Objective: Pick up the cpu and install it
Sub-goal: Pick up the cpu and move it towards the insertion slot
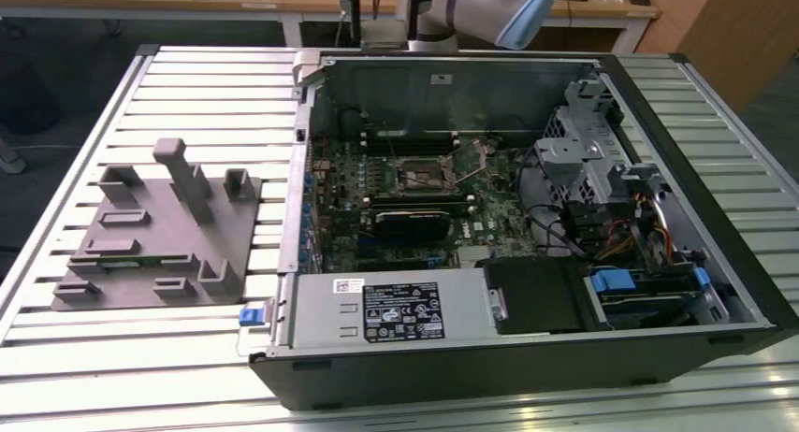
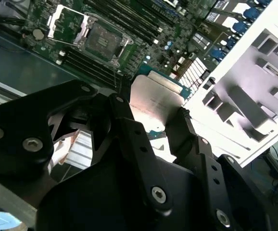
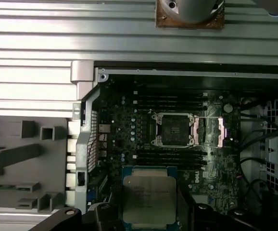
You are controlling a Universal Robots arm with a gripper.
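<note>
Black fingers (image 2: 129, 134) of the gripper (image 2: 152, 115) sit closest to me in the second wrist view. They are set wide apart and pinch the cpu (image 2: 156, 98) by two opposite edges. I judge that hold keeps the pads off the silver-grey metal top and off the contact face underneath. In the first wrist view the cpu (image 3: 148, 197) lies flat with its metal top towards the camera, carried in the air over the motherboard (image 3: 129, 125) and apart from the socket (image 3: 172, 130). The socket's load plate (image 3: 208, 132) is swung aside, which leaves the seat bare to take a chip. The grey tray (image 1: 156, 236) rests on the slatted table beside the computer case (image 1: 525, 357), on the exterior view's left. Its blocks look to me like fixed nests that keep parts in known spots. From outside I see the arm (image 1: 493, 7) high over the far wall of the case.
</note>
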